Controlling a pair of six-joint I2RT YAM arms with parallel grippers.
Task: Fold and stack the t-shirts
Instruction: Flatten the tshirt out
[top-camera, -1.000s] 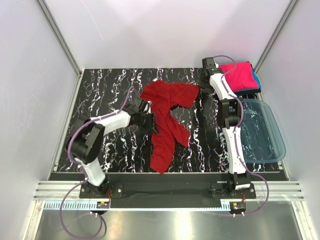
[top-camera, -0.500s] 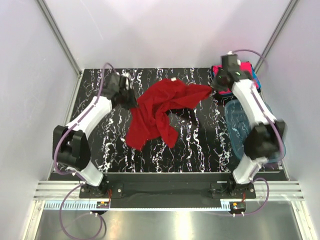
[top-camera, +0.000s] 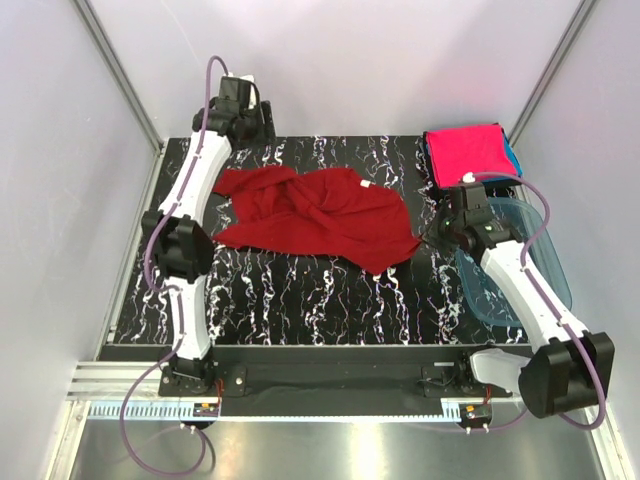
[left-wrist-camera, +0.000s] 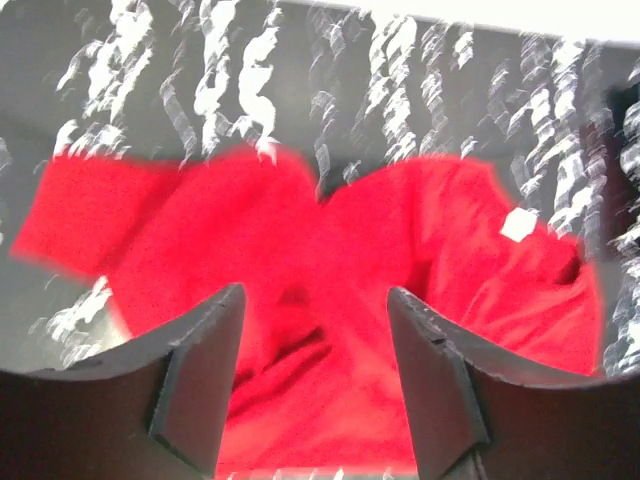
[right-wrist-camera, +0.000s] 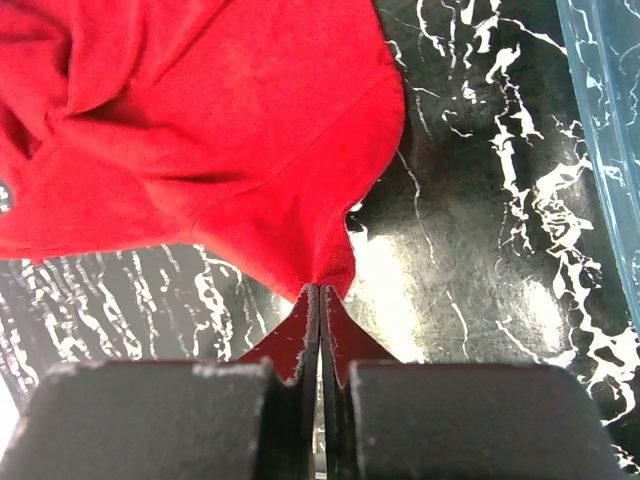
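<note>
The black white-veined table (top-camera: 300, 300) fills the floor of the cell, and its near edge runs along the dark bar that holds the arms' bases. The dark red t-shirt (top-camera: 310, 215) lies unfolded and rumpled across the middle of the table, reaching toward the far left. It is so bunched that the sleeves and hem are hard to tell apart.

The translucent blue tub (top-camera: 530, 270) sits at the table's right edge. The right arm crosses over part of it, and the right wrist view shows only a strip of its wall.

A folded bright pink t-shirt (top-camera: 467, 153) rests at the table's far right corner. It lies on a teal-blue t-shirt (top-camera: 513, 158), of which only a thin edge shows.

The right gripper (right-wrist-camera: 320, 290) is low over the right half of the table. Its jaws are pressed together on a pinched corner of the dark red t-shirt.

The left gripper (left-wrist-camera: 315, 300) hovers over the table's far left corner with its fingers spread and nothing between them. Its wrist view is blurred. From above, its fingertips cannot be made out against the dark wrist.

The small white neck label (top-camera: 367, 186) shows on the dark red t-shirt, toward the table's far side.
</note>
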